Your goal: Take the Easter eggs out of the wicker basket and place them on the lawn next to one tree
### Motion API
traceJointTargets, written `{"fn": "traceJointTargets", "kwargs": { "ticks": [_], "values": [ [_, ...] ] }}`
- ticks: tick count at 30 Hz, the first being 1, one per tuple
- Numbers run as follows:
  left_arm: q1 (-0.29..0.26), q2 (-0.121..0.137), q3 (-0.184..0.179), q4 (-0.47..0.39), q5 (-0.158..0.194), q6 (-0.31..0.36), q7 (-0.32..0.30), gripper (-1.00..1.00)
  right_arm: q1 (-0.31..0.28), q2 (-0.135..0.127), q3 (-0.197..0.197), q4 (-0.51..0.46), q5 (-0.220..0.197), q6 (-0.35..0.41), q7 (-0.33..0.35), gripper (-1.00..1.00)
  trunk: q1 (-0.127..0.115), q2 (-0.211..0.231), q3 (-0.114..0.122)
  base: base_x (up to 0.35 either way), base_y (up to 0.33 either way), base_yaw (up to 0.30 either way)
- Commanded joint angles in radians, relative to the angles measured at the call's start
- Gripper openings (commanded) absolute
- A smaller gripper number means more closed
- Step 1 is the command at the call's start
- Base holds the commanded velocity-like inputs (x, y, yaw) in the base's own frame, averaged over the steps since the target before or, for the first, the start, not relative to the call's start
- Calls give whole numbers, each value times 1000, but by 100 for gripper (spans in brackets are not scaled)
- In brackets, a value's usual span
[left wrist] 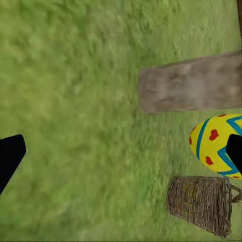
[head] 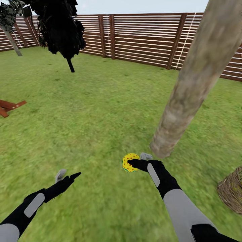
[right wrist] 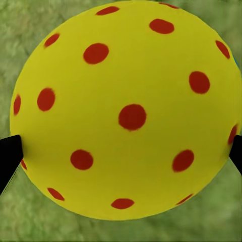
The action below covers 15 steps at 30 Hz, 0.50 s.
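Easter egg (head: 129, 162), clamped between the right gripper's (head: 134, 163) fingers just off the tree (head: 188, 97) base, at the basket's (head: 232, 190) ten o'clock: smooth, rigid, probably slippery; best held across its widest girth. Left gripper (head: 67, 175) spread, empty.

The basket (head: 232, 194) runs off the right edge of the head view, so its far side and inside stay hidden, and from the left wrist its contents are too blurred to make out. The tree (head: 198, 77) is cut off at the top edge, crown unseen, and only a stub of trunk shows from the left wrist. The egg (head: 129, 162) is partly covered by the right hand (head: 138, 162), and its zigzag bands are turned away from the right wrist camera.
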Motion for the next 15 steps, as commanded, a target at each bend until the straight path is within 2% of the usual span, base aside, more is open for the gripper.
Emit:
{"fn": "traceJointTargets", "kwargs": {
  "ticks": [1,5,9,15],
  "values": [
    [0,1,-4,0,10,6,0,100,-1,0,-1,0,-1,5,1,-100,0,0,0,214,245,-224],
    [0,1,-3,1,10,7,0,100,-1,0,-2,0,-1,5,1,-100,0,0,3,216,245,-199],
    [0,1,-3,2,11,4,1,100,-1,0,-2,0,-1,5,-1,-100,0,0,3,253,207,-26],
    [0,1,-3,3,10,3,3,100,-1,-1,-4,2,1,6,-3,-100,0,0,3,321,27,-1]
  ]
}}
